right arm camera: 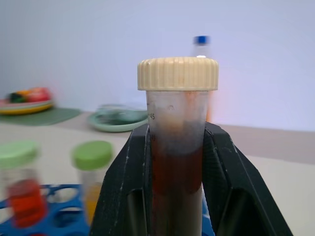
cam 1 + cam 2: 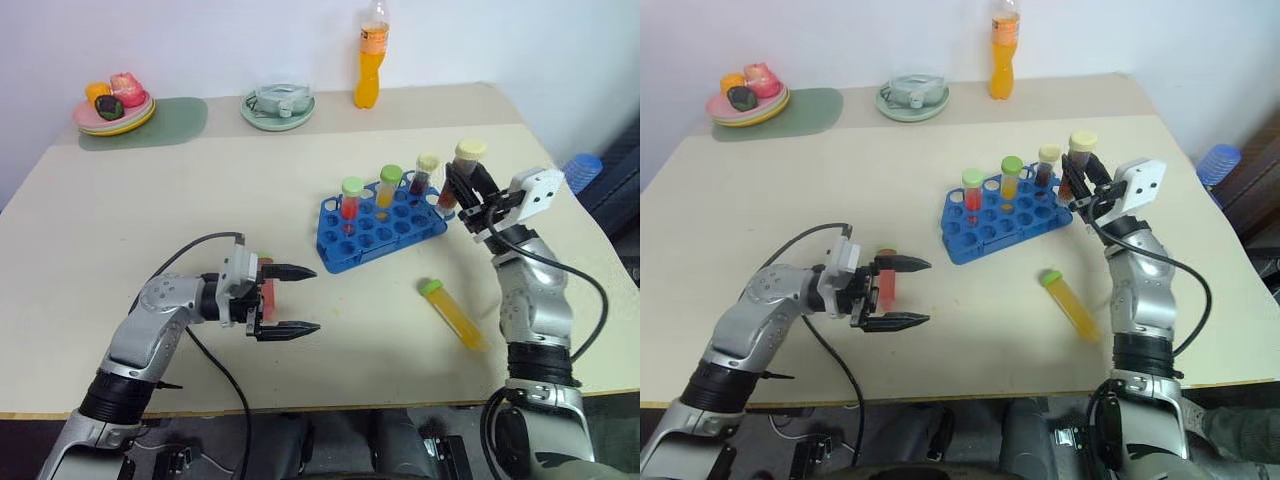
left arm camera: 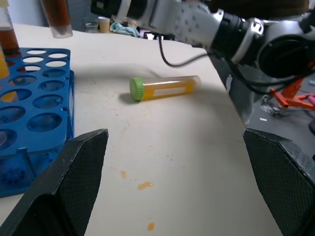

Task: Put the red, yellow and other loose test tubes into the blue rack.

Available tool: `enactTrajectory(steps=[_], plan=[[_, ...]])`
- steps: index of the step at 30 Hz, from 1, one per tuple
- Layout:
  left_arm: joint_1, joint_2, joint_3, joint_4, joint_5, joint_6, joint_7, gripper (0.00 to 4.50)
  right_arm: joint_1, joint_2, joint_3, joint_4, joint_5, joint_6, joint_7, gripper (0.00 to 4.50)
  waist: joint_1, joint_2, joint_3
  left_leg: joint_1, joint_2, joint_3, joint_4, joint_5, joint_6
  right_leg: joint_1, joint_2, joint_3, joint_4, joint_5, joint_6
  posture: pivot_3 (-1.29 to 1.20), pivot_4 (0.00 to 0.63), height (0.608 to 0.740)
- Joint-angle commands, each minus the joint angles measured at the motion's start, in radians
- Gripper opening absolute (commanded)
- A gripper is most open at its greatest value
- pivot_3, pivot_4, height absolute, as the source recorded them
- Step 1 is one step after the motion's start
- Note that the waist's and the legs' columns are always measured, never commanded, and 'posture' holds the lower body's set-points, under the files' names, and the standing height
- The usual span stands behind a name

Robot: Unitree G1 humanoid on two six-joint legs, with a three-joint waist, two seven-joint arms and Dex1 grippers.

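Beige tabletop against a pale wall is carrying the whole job, with the blue rack [image 2: 381, 222] sitting right of centre. The right gripper [image 2: 463, 197] is holding a brown tube with a cream cap [image 2: 462, 168] clamped between its two black fingers, upright and cap upward, hovering just beside the rack's right end and above it. Judging by that, the coming move is turning on one thing: the tube's long axis is standing vertical, so it is needing only a small shift leftward over a free hole and then a straight descent.

Three tubes are already standing in the rack's far row: the red tube [image 2: 350, 201], a yellow tube [image 2: 388, 187] and a dark tube [image 2: 424, 176] at the right end. Another yellow tube with a green cap [image 2: 454, 314] is lying flat on the table near the rack's front right corner, its cap pointing toward the rack and its length running away toward the table's near right edge; the right arm is standing nearer to it.

The left gripper [image 2: 283, 300] is hanging with its fingers spread wide apart and empty, pointing rightward toward the lying tube, well apart from it.

At the table's far side, a stack of plates [image 2: 113, 115], a pale green dish [image 2: 277, 105] and an orange bottle [image 2: 370, 60] are sitting clear of the work.
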Motion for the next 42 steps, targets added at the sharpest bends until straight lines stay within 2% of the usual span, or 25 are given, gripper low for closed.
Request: enactTrajectory(steps=[1,6,17,42], plan=[[-0.019,0.000,0.026,-0.002,0.000,-0.022,-0.003,4.50,-0.021,0.012,0.004,0.045,-0.014,-0.115,-0.009,0.75,-0.006,0.000,0.000,0.000,0.000,0.000,0.000,0.000,0.000,0.000,0.000,0.000,0.000,0.000,0.000,0.00,0.150,0.740],[-0.013,-0.005,0.025,-0.008,0.002,-0.024,0.004,4.50,-0.060,0.036,0.033,0.183,-0.031,-0.204,-0.006,0.75,-0.027,0.000,0.000,0.001,0.000,0.000,-0.001,0.000,0.000,0.000,0.000,0.000,0.001,0.000,0.000,0.00,0.150,0.740],[0.017,0.002,0.033,-0.036,0.002,-0.024,0.028,4.50,-0.154,0.035,0.055,0.390,-0.035,-0.298,0.021,0.75,-0.027,0.000,0.000,0.002,0.000,0.000,-0.001,0.000,0.000,0.001,0.000,0.000,0.001,0.000,0.000,0.00,0.150,0.740],[0.037,0.004,0.036,-0.084,-0.006,0.005,0.063,4.50,-0.115,0.035,0.064,0.368,-0.021,-0.291,0.031,0.75,-0.026,0.001,-0.001,0.003,0.000,0.000,-0.001,0.000,-0.001,0.001,0.000,0.000,0.002,0.000,0.000,0.00,0.150,0.740]])
